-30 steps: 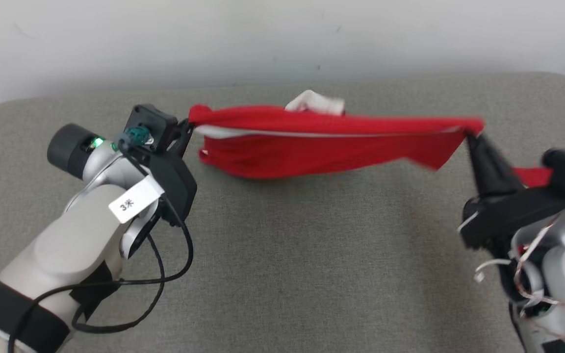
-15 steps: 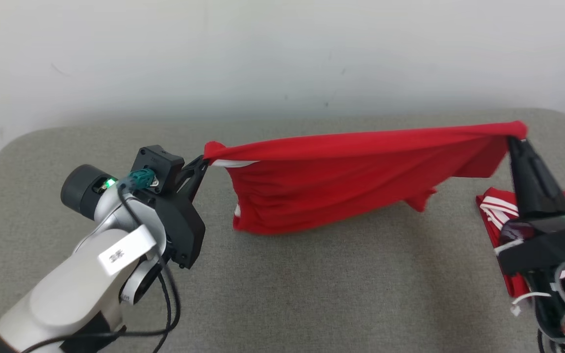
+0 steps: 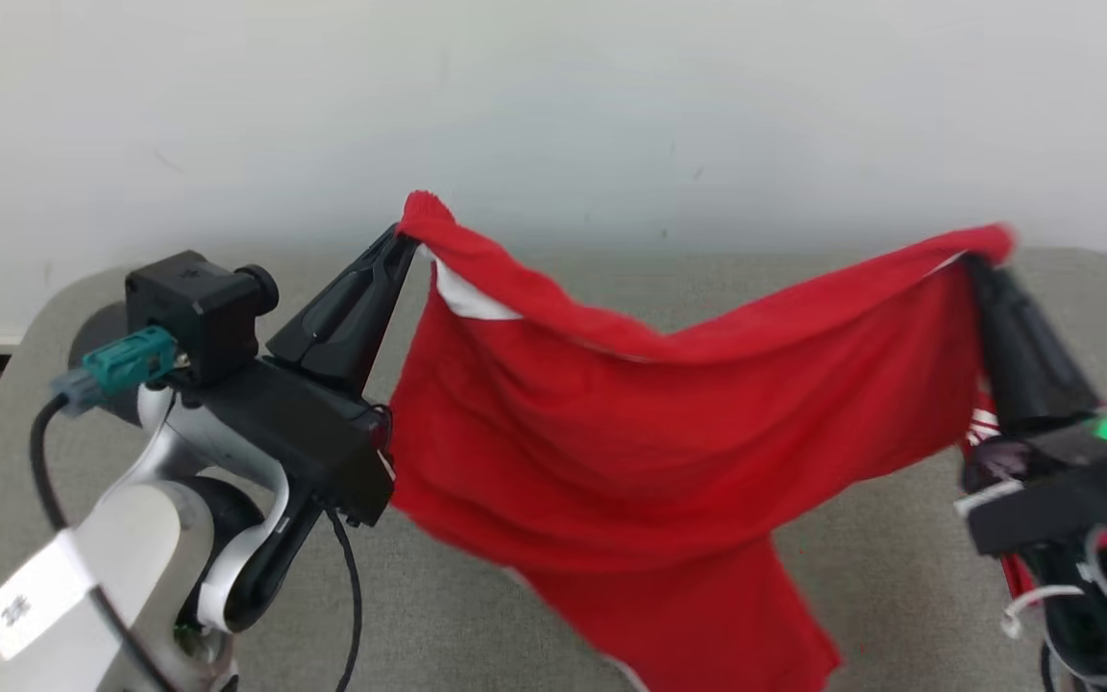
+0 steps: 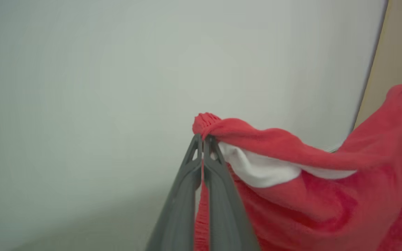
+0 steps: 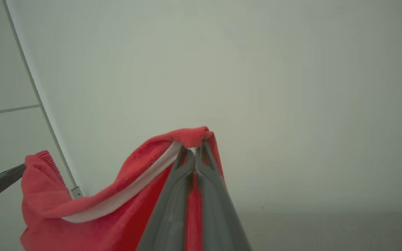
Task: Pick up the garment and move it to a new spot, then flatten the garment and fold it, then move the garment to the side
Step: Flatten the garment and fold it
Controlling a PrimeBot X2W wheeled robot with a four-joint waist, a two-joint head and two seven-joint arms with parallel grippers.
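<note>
the red shirt (image 3: 630,432) hangs in the air above the grey padded table (image 3: 438,615), strung between both arms. the left jaws are pressed together on one bunched top corner and the right jaws pinch the other. its long axis runs left to right, along the table's far edge, and the top edge sags in the middle, so the jaws likely need to draw apart before lowering. soft fleecy red cloth, white inside the neck, hanging in loose folds; whether its tail touches the table i cannot tell.
</note>
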